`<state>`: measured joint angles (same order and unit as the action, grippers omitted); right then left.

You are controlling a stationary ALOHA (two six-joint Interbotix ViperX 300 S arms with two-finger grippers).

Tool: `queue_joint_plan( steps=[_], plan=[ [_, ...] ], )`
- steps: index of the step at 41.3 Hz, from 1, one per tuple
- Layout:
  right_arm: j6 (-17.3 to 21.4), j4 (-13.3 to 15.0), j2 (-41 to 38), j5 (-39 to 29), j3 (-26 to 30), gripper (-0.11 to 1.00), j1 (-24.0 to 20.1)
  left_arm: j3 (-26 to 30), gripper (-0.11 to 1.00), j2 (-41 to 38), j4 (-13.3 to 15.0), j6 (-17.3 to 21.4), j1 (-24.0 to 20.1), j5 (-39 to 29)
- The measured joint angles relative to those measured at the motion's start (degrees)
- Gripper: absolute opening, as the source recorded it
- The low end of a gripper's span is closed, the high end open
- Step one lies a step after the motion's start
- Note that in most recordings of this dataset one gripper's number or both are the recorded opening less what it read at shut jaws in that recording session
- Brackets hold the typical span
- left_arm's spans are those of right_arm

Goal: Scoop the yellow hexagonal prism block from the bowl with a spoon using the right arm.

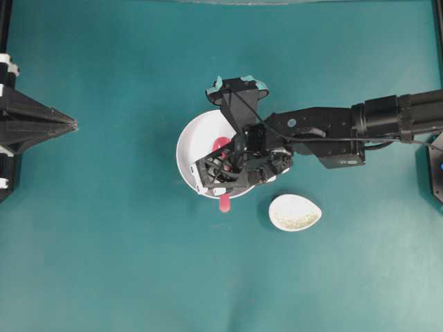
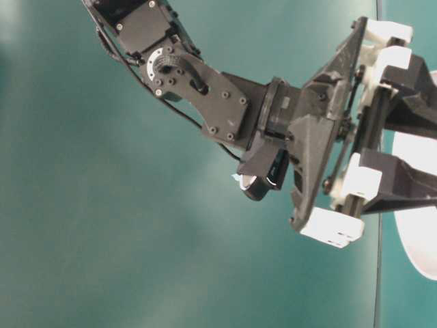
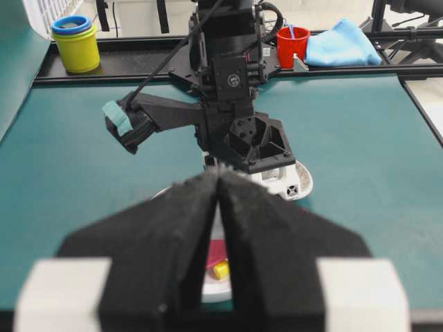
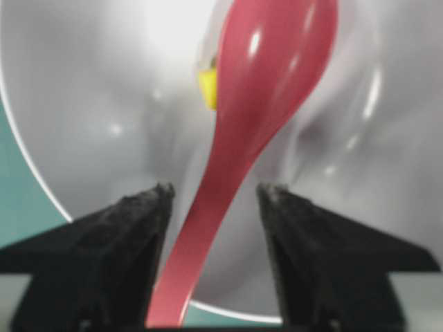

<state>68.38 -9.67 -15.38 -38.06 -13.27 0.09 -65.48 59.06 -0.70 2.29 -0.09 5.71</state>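
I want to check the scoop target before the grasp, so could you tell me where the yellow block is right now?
In the right wrist view, the yellow block lies inside the white bowl, against the left edge of the pink-red spoon.

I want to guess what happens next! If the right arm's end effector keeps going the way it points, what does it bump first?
Probably the spoon: its handle lies between the open fingers of the right end effector, over the bowl. Depth is unclear.

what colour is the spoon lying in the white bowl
Glossy pink-red. The spoon shows best in the right wrist view, lying in the bowl.
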Motion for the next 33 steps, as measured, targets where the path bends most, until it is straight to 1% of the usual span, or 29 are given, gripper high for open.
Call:
queue_joint_plan(
  steps=[11,16,20,22,31,33],
  plan=[
    [1.1,0.0,0.0,-0.3,0.0,0.30,0.0,0.0,0.09,0.0,0.0,0.0,0.0,0.0],
    [1.1,0.2,0.0,-1.1,0.0,0.26,0.0,0.0,0.09,0.0,0.0,0.0,0.1,0.0],
    [0.8,1.1,0.0,-1.8,0.0,0.26,0.0,0.0,0.09,0.0,-0.1,0.0,0.1,0.0],
    [0.7,2.3,0.1,-1.9,0.0,0.26,0.0,0.0,0.09,0.0,-0.1,0.0,0.2,0.0],
    [0.6,10.1,2.7,-3.9,0.0,0.26,0.0,-0.1,0.09,0.0,0.0,0.0,0.1,0.0],
    [0.6,11.3,3.5,-4.8,0.0,0.25,0.0,0.0,0.09,0.0,0.0,0.0,0.2,0.0]
  ],
)
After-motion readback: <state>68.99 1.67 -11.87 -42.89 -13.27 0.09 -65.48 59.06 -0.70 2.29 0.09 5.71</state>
